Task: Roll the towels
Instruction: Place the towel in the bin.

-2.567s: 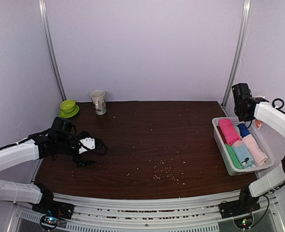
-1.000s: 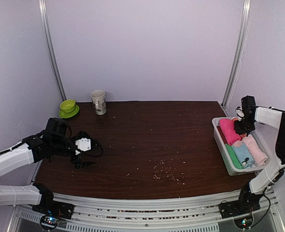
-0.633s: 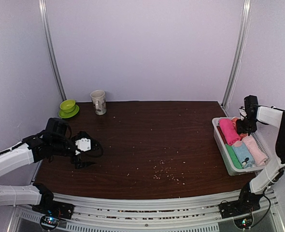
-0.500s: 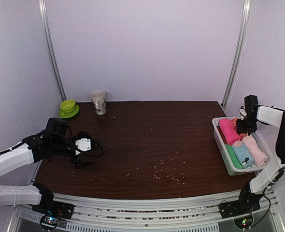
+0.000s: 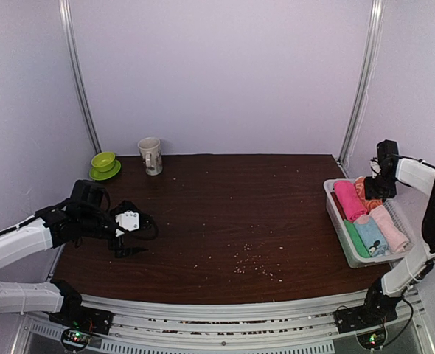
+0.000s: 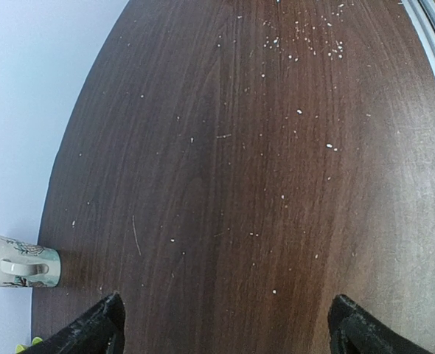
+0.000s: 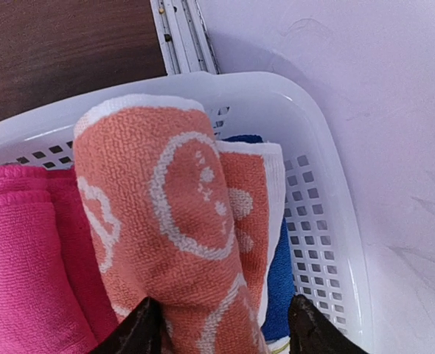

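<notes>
right gripper point(image 7: 225, 328): parted, fingers astride the roll's 6 o'clock end, not clamping
bunny-print orange towel point(image 7: 181, 221): rolled, in the white basket point(image 7: 328, 221); long axis 12-to-6; magenta towel point(image 7: 26, 251) at its 9 o'clock
left gripper point(image 6: 225, 332): wide open, empty, well apart
change: we find the orange roll newly in the basket, covering the blue roll point(image 7: 279, 295)

My dark wooden worktop point(image 5: 232, 214) carries a mug point(image 5: 150, 155) at its far edge. A green bowl on a saucer point(image 5: 104, 165) sits just left of the mug, a white basket point(image 5: 335, 214) far to its right, and crumbs point(image 5: 251, 264) lie scattered nearer me.
</notes>
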